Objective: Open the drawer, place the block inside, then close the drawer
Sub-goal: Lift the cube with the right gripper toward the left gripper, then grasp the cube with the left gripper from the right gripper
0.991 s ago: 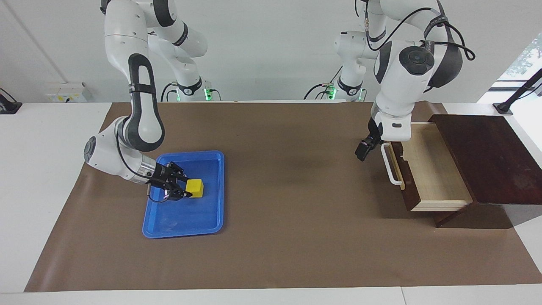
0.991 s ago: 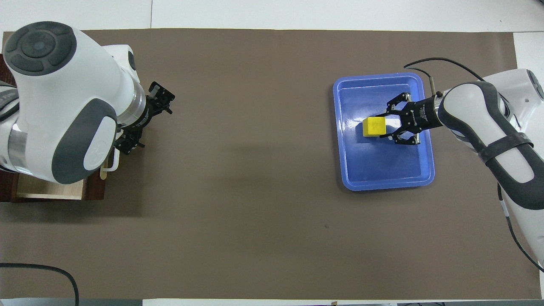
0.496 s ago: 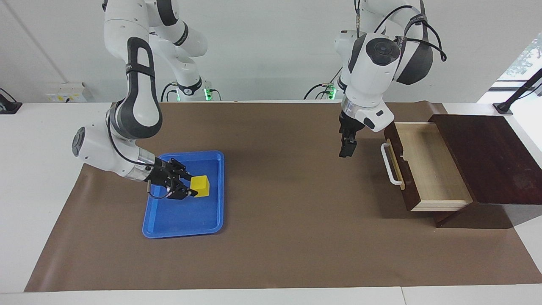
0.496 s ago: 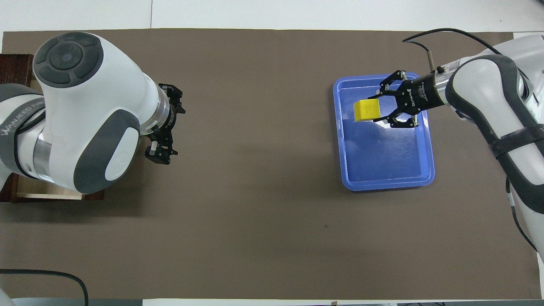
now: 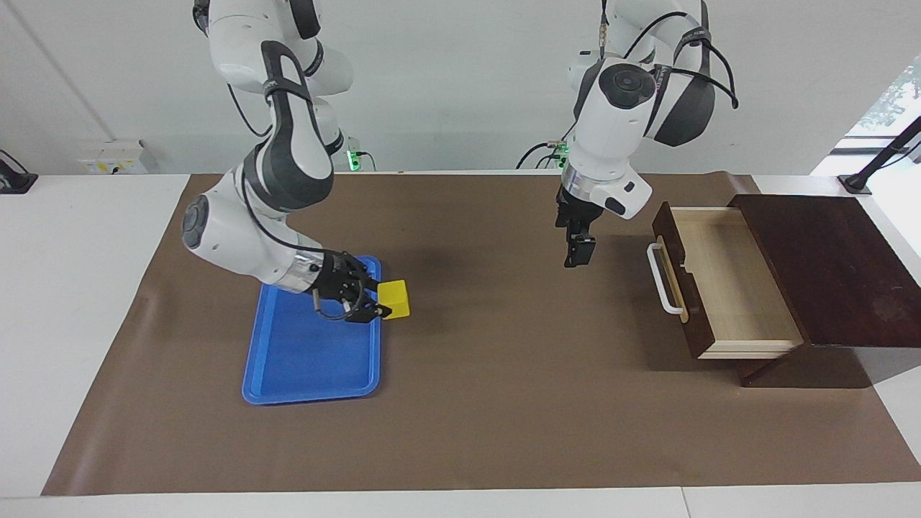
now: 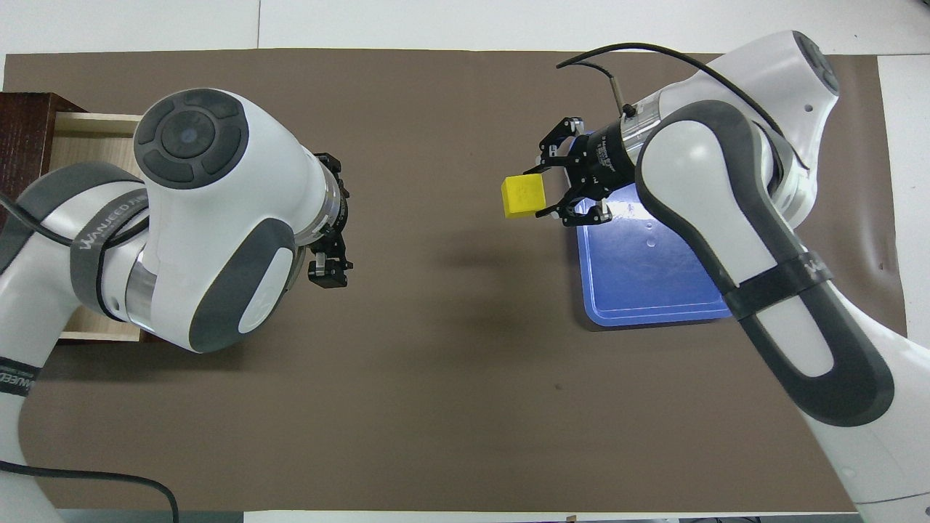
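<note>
My right gripper [image 5: 380, 303] is shut on the yellow block [image 5: 394, 298] and holds it in the air just past the blue tray's edge, on the side toward the drawer; the block also shows in the overhead view [image 6: 522, 196]. The drawer [image 5: 727, 280] stands pulled open at the left arm's end of the table, its pale wood inside bare, its white handle [image 5: 662, 277] facing the tray. My left gripper [image 5: 579, 252] hangs over the mat in front of the drawer, apart from the handle, holding nothing.
The blue tray [image 5: 309, 360] lies on the brown mat at the right arm's end, with nothing in it. The dark brown cabinet top [image 5: 827, 266] sits over the drawer's back part. Bare mat lies between tray and drawer.
My right gripper lifted the block out of the tray and carried it toward the drawer. My left gripper moved off the handle toward the table's middle.
</note>
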